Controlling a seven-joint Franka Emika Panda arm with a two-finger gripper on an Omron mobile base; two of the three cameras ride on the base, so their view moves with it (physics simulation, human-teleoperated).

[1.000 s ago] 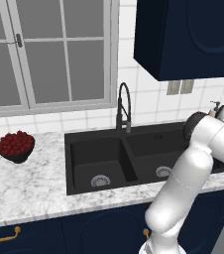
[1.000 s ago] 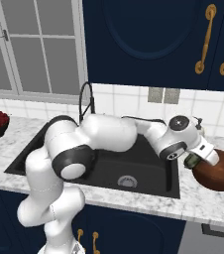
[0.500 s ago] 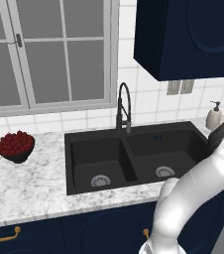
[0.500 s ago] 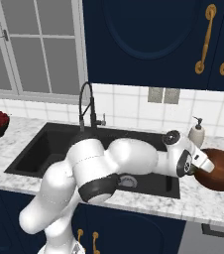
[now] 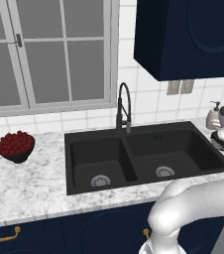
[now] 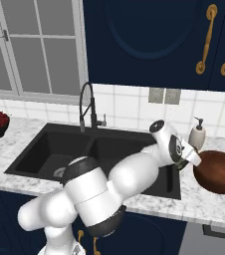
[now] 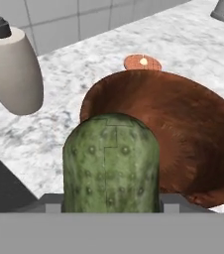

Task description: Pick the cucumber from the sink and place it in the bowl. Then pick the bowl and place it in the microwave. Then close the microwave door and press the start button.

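The sink is set into the counter, its 2 basins side by side, the faucet at its back edge. The berry bowl sits on the counter left of the sink. Right of the sink, the bowl rests on the counter with the soap dispenser behind it, toward the wall. The cucumber is just before the bowl's near rim.

Bumpy matt green cucumber, wood-like bowl (reddish-brown), veined marble counter, matt black sink
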